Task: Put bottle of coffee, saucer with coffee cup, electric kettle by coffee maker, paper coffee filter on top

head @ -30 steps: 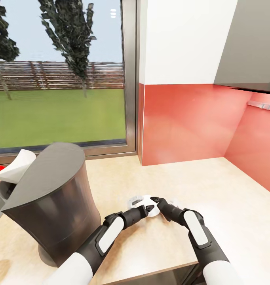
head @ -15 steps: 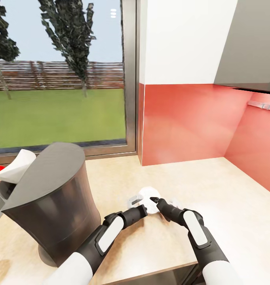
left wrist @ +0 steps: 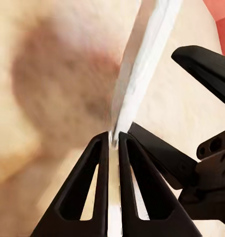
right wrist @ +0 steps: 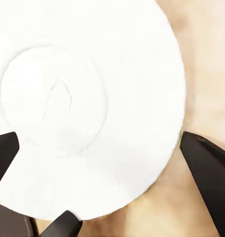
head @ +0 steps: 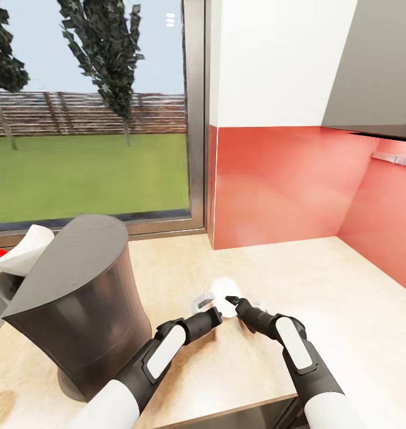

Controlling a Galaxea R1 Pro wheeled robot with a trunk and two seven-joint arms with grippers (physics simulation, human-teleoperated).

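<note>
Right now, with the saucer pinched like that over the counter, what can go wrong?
1. The left gripper holds the saucer only by its thin rim, edge-on; it could slip or pivot out.
2. The right gripper sits open right beside it; a bump could knock it loose.
3. It may land away from the coffee maker.

Running up from the lower edge of the head view, the 2 arms are showing white rounded upper shells, black jointed forearms and long white oval panels set into black casing. The left pincer (left wrist: 114, 140) is showing 2 matte black triangular fingers (left wrist: 87, 190) with long open slots. The right pincer (right wrist: 107, 163) is showing plain black tapered tips at the frame's lower corners.
</note>
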